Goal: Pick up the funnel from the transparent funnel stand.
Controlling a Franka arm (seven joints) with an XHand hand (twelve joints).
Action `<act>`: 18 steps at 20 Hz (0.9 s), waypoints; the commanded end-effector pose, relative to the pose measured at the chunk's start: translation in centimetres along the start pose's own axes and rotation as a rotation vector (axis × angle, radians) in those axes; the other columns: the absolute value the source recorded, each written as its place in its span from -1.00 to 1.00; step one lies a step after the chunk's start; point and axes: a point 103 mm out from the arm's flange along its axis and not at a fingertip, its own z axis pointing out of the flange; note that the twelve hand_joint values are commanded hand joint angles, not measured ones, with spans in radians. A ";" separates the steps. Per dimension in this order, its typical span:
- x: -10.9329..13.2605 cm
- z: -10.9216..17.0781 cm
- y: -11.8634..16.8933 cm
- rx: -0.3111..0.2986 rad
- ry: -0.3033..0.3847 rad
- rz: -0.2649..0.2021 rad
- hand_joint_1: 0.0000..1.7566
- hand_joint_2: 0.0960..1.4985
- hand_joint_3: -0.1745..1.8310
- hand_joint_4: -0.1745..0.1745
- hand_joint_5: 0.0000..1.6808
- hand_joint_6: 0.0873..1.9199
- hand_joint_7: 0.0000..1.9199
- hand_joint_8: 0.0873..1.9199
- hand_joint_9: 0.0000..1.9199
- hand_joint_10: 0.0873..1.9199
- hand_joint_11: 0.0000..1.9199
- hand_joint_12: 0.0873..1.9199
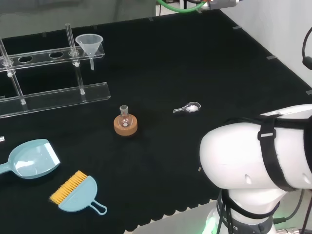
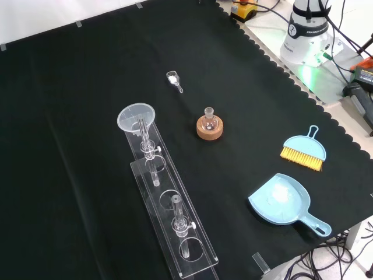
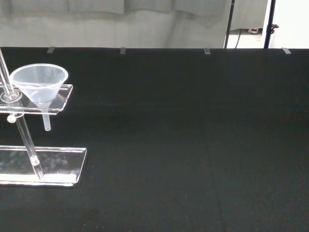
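No legible text, number or sign stands on any item on the black cloth. In the front view, the white cylindrical base of the robot arm [image 2: 308, 26], beyond the scalloped edge of the cloth, carries one short line of light print on its dark band. The characters are too small to be read with certainty.
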 end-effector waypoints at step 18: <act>2.6 3.1 2.0 -0.155 0.031 -0.046 -1.00 0.18 -0.64 -0.25 -0.89 -1.00 -1.00 -0.68 -0.80 -1.00 -1.00 0.18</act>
